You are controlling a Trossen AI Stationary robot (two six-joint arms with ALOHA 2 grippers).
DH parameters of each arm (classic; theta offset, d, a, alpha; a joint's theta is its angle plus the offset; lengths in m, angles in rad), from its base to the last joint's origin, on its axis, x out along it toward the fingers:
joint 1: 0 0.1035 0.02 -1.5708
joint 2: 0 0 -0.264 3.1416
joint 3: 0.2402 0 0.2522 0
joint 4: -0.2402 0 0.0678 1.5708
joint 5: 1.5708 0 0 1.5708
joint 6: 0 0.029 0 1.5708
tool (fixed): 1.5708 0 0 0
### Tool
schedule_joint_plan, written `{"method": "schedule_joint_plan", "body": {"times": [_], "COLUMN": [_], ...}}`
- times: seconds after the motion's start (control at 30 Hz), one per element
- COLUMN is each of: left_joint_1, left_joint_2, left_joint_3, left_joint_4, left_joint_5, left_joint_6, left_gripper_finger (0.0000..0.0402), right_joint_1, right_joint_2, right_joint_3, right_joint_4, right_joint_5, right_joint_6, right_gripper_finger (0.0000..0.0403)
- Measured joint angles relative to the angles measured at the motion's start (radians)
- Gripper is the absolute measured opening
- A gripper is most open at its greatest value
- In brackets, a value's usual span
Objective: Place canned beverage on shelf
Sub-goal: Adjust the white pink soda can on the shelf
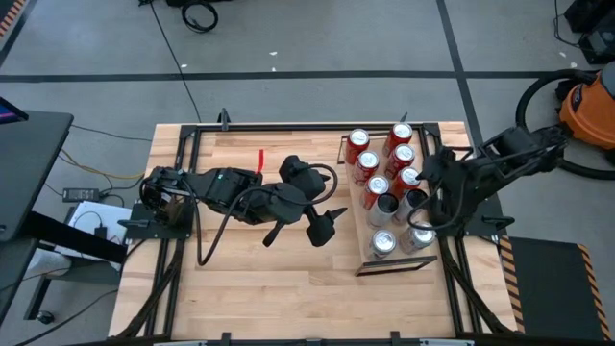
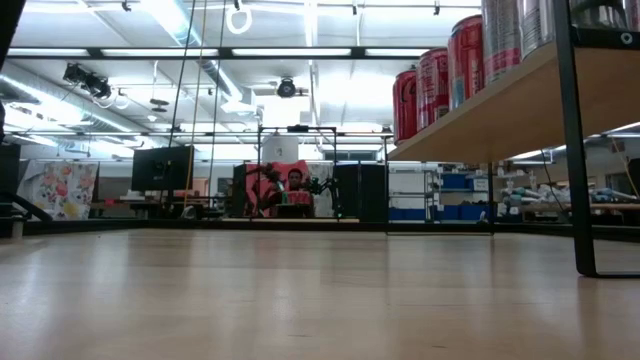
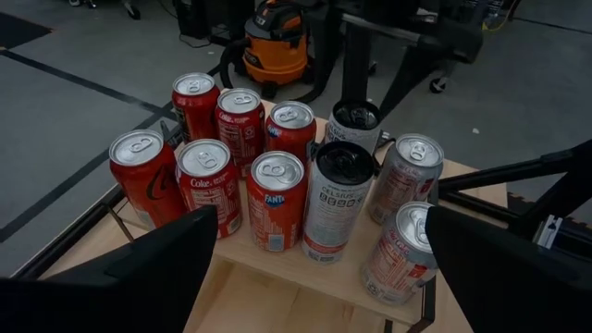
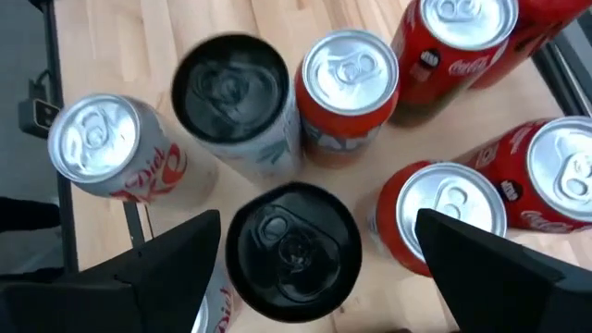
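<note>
Right under my right gripper (image 4: pixel 305 268), a black-topped can (image 4: pixel 294 250) is standing on the shelf (image 1: pixel 363 258); my fingers are spread wide, holding nothing.

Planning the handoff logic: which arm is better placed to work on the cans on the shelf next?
Right. Its open end effector hangs directly above a black-topped can on the shelf. The left end effector, also open, is beside the shelf over bare tabletop.

Both arms are matte black and chunky, with black cables looping along the left arm (image 1: pixel 231 192); each hand has broad, flat dark fingers (image 3: pixel 139 277).
</note>
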Motion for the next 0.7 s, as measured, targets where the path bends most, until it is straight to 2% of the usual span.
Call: {"method": "schedule_joint_plan", "body": {"times": [0.5, 0.7], "left_joint_1": [0.002, 0.006], "left_joint_2": [0.000, 0.000], "left_joint_3": [0.000, 0.000], "left_joint_4": [-0.001, -0.004], "left_joint_5": [0.000, 0.000], "left_joint_6": [-0.004, -0.005], "left_gripper_finger": [0.0398, 0.0398], "right_joint_1": [0.062, 0.063], "right_joint_2": [0.041, 0.055], "right_joint_3": [-0.018, -0.018], "right_joint_4": [0.000, 0.000], "right_joint_5": [0.028, 0.030], "right_joint_6": [-0.005, -0.022], "right_gripper_finger": [0.0372, 0.0355]}}
